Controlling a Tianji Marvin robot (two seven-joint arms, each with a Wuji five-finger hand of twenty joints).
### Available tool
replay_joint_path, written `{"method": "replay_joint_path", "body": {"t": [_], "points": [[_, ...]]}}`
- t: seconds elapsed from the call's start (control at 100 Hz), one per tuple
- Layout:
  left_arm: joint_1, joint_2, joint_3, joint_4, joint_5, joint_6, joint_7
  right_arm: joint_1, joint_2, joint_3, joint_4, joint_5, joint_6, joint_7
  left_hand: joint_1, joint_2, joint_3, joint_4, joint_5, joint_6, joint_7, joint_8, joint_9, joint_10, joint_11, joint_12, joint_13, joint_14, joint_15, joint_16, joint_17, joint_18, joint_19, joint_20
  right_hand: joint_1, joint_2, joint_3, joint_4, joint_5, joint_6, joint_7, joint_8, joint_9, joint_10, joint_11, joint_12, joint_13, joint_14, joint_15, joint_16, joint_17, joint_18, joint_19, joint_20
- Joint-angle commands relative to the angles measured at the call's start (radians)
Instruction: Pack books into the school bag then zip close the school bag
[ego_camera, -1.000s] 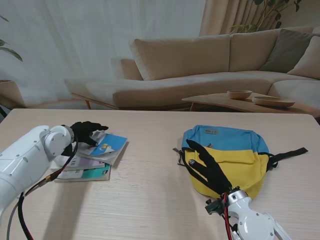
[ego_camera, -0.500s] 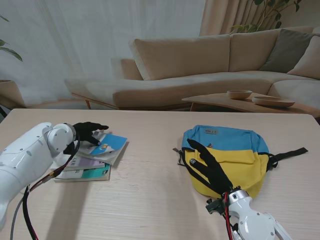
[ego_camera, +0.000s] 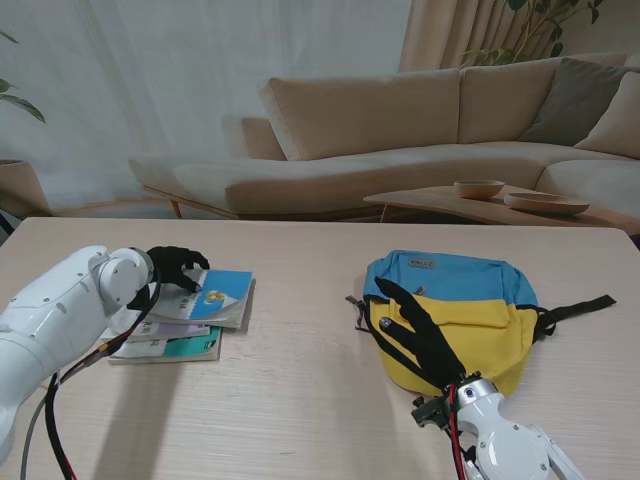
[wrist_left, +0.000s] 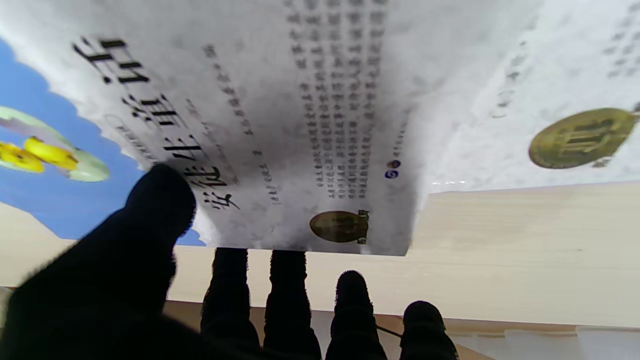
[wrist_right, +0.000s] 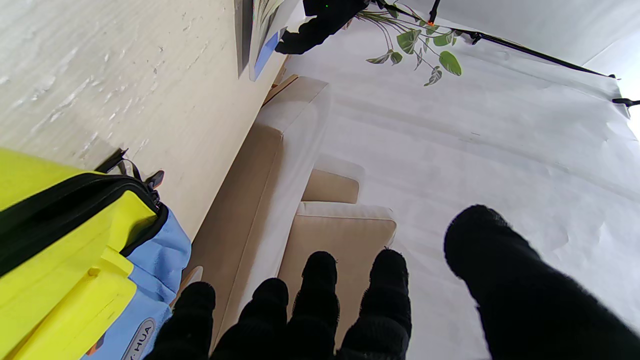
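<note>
The left hand (ego_camera: 176, 268) is closing on the top book (ego_camera: 215, 297) of a small stack (ego_camera: 165, 345) on the left side of the table (ego_camera: 300, 400), thumb (wrist_left: 150, 210) on the cover, fingers (wrist_left: 227, 280) under its far edge. The book's long axis runs roughly left to right; its cover is blue and white with printed text. The right hand (ego_camera: 415, 335) hovers released, fingers spread, over the blue-and-yellow school bag (ego_camera: 455, 300) at right, top pointing away from the robot.
</note>
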Motion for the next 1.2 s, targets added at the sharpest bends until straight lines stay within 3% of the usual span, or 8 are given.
{"method": "replay_joint_path", "body": {"t": [0.0,0.23,0.29,0.48,0.63,0.69,0.77,1.19], "points": [[0.000,0.001,0.004,-0.010,0.009,-0.003,-0.017,-0.005,-0.008,-0.005,0.001,-0.003,-0.002,0.012,0.002,-0.045,0.090,0.022,-0.036,0.025,0.149,0.048,-0.019,0.007,-0.039,0.015,-0.010,0.016,-0.007,0.021,-0.023,0.034,0.013,0.037,0.023,-0.010,0.028,0.012,-0.011,-0.007,0.013,-0.013,-0.007,-0.003,0.017,0.009,-0.016,-0.016,0.006,-0.003,-0.002,-0.026,0.019,-0.008],[-0.012,0.003,0.048,0.000,0.028,-0.001,-0.005,0.000,-0.009,-0.008,0.007,-0.005,-0.006,0.007,0.043,-0.099,0.211,0.016,0.036,0.021,0.599,0.290,-0.029,0.003,-0.211,0.030,-0.013,0.019,-0.031,-0.010,-0.030,0.045,0.034,0.099,0.023,-0.012,0.029,0.012,-0.010,-0.007,0.014,-0.014,-0.008,-0.002,0.017,0.009,-0.015,-0.017,0.006,-0.003,-0.002,-0.025,0.021,-0.009],[-0.015,0.001,0.056,0.006,0.027,-0.001,0.004,0.001,-0.010,-0.010,0.009,-0.006,-0.006,0.005,0.083,-0.129,0.216,-0.018,0.056,0.028,0.702,0.400,-0.029,0.001,-0.228,0.037,-0.011,0.019,-0.024,-0.010,-0.032,0.047,0.042,0.120,0.023,-0.011,0.030,0.012,-0.011,-0.007,0.014,-0.014,-0.008,-0.002,0.017,0.009,-0.015,-0.017,0.007,-0.003,-0.002,-0.025,0.022,-0.010],[-0.007,0.002,0.040,-0.008,0.044,0.002,0.022,0.002,-0.010,-0.011,0.011,-0.005,-0.005,0.002,0.225,-0.145,0.225,-0.051,0.265,0.013,0.811,0.749,-0.014,0.014,-0.103,0.014,0.009,0.044,0.058,-0.019,-0.041,0.066,0.090,0.233,0.023,-0.011,0.032,0.012,-0.011,-0.009,0.015,-0.015,-0.007,0.001,0.019,0.010,-0.015,-0.017,0.007,-0.003,-0.002,-0.025,0.024,-0.011],[0.021,0.008,-0.023,-0.054,0.057,0.009,0.006,0.003,-0.011,-0.013,0.013,-0.004,-0.008,0.000,0.284,-0.114,0.204,-0.042,0.367,0.015,0.850,0.763,0.190,0.071,0.001,-0.085,0.075,0.097,0.221,-0.052,0.006,0.122,0.129,0.274,0.023,-0.011,0.033,0.012,-0.011,-0.008,0.016,-0.015,-0.008,0.001,0.019,0.010,-0.015,-0.017,0.008,-0.003,-0.001,-0.026,0.025,-0.012],[0.035,0.014,-0.048,-0.081,0.071,0.012,-0.006,0.003,-0.011,-0.014,0.014,-0.005,-0.009,0.000,0.337,-0.138,0.149,-0.046,0.377,-0.003,0.852,0.778,0.409,0.099,-0.062,0.099,0.160,0.129,0.282,-0.077,0.035,0.154,0.169,0.293,0.022,-0.012,0.033,0.012,-0.011,-0.010,0.017,-0.015,-0.008,0.001,0.019,0.010,-0.014,-0.016,0.008,-0.003,0.000,-0.026,0.026,-0.012],[0.052,0.020,-0.077,-0.114,0.085,0.017,-0.027,0.003,-0.011,-0.014,0.015,-0.004,-0.010,-0.001,0.383,-0.151,0.098,-0.043,0.385,-0.025,0.854,0.794,0.592,0.090,-0.087,0.127,0.250,0.147,0.347,-0.068,0.061,0.176,0.238,0.319,0.022,-0.011,0.034,0.011,-0.012,-0.010,0.016,-0.015,-0.008,0.001,0.019,0.010,-0.014,-0.017,0.008,-0.003,0.000,-0.026,0.027,-0.012],[0.195,0.040,-0.295,-0.321,0.184,0.011,-0.061,0.006,-0.012,-0.020,0.019,-0.002,-0.019,-0.007,0.399,-0.157,0.071,-0.045,0.391,-0.048,0.850,0.757,0.780,0.121,-0.233,0.032,0.635,0.262,0.694,0.065,0.185,0.236,0.938,0.328,0.023,-0.013,0.036,0.011,-0.008,-0.009,0.022,-0.014,-0.006,0.002,0.020,0.010,-0.014,-0.016,0.011,-0.003,0.002,-0.025,0.033,-0.015]]}}
